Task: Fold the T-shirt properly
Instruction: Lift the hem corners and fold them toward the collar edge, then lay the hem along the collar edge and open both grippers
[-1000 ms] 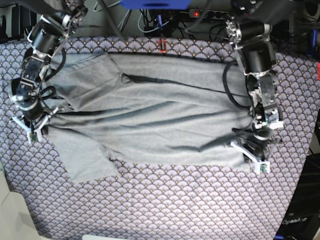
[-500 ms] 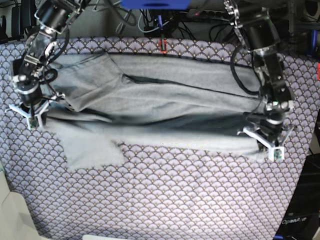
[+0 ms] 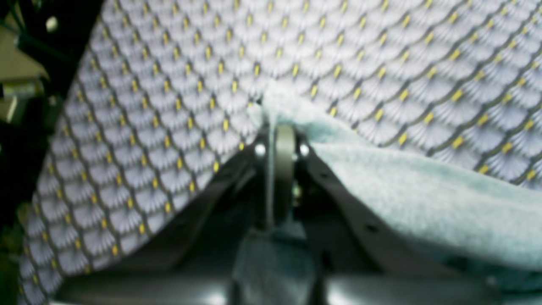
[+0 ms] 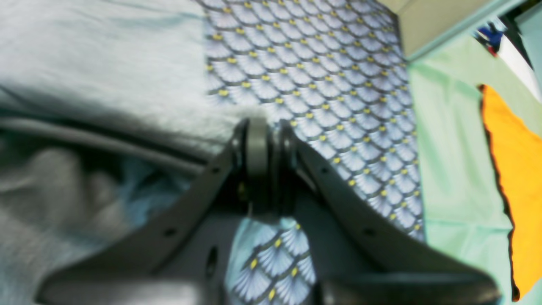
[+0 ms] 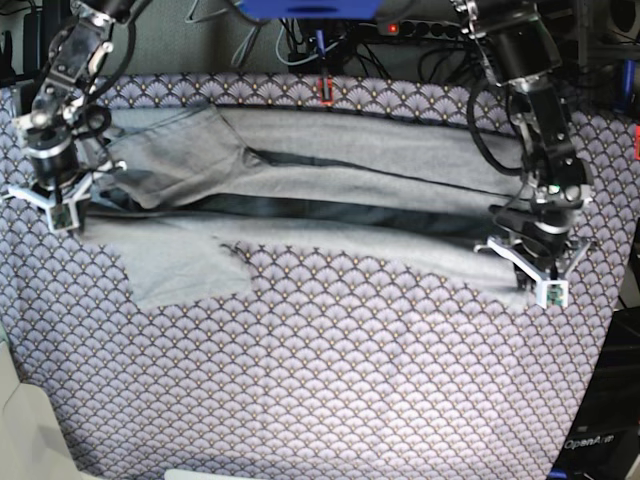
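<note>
Purple scallop-patterned cloth (image 5: 320, 380) covers the bench; left tool (image 3: 277, 127) and right tool (image 4: 260, 131) each clamp the T-shirt (image 5: 340, 190) stretched between them.

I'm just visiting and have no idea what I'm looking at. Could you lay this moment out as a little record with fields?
Scene: two robot arms folding a garment on a table
Garment: grey T-shirt, stretched lengthwise, its near edge lifted between the two arms
Surface: purple scallop-patterned cloth
Left gripper: shut on the T-shirt's edge
Right gripper: shut on the T-shirt's other end
Sleeve: hangs down from the lifted shirt near the right arm
Off the table: something orange, seen by the right wrist camera
</note>
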You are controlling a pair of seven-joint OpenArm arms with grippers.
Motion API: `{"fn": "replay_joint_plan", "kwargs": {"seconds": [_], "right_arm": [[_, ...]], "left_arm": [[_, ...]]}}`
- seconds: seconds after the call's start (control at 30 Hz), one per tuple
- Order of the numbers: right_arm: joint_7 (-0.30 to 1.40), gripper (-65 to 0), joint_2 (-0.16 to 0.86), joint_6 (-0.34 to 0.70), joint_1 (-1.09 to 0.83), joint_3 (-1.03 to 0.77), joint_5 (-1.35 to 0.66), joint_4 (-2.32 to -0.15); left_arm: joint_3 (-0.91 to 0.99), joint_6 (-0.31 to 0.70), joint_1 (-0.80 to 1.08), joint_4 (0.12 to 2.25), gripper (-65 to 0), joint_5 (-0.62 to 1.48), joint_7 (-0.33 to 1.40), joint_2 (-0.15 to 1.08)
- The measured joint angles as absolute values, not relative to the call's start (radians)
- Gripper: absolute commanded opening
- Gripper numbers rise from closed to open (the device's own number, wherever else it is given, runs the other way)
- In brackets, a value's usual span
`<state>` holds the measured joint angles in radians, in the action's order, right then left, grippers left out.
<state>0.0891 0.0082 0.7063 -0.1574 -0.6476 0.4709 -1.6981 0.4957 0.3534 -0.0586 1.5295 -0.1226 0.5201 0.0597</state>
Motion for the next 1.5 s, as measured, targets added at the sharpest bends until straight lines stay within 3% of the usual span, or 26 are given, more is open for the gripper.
{"fn": "replay_joint_plan", "kwargs": {"seconds": [0.3,0.4,0.8,1.17,1.5], "right_arm": [[0.088,-65.0,0.003,0.707,-0.256,-0.649,0.399,-1.747],[0.091,-65.0,-0.015,0.707,-0.287,-0.661,0.400,-1.748],[0.088,-65.0,-0.019,0.708,-0.293,-0.766,0.350,-1.750],[-0.184,-65.0,-0.138,0.706,-0.409,-0.772,0.358,-1.745],[-0.200,-65.0,-0.151,0.707,-0.433,-0.772,0.359,-1.708]], "left_arm": [[0.543,0.363,-0.033,1.554,-65.0,-0.123,0.533,0.064],[0.545,0.423,-0.007,1.560,-65.0,-0.128,0.527,0.066],[0.544,0.450,0.068,1.665,-65.0,-0.124,0.558,0.057],[0.572,0.448,0.095,1.713,-65.0,-0.127,0.604,0.059],[0.574,0.446,0.175,1.717,-65.0,-0.127,0.598,0.061]]}}
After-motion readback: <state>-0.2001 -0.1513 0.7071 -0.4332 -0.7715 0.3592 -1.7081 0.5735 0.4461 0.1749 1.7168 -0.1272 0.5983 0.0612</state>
